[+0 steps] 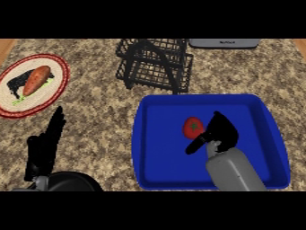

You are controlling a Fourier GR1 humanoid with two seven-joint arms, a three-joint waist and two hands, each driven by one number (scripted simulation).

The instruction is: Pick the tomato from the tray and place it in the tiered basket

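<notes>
Bench (pixel 95 103): speckled granite-pattern top, wood strips at far L and R edges. Plate (pixel 6 105): round, red patterned rim, at L side of bench, well apart from other items. Sweet potato (pixel 38 79): orange, lies on plate w/ dark and green bits beside it. Grey appliance (pixel 223 43): at rear edge, only partly in view.

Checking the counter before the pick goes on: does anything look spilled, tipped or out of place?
Nothing stands out. The tomato lies in the blue tray beside the right hand; the tiered basket stands upright behind the tray; a sweet potato lies on the plate at left. The left hand rests open.
</notes>
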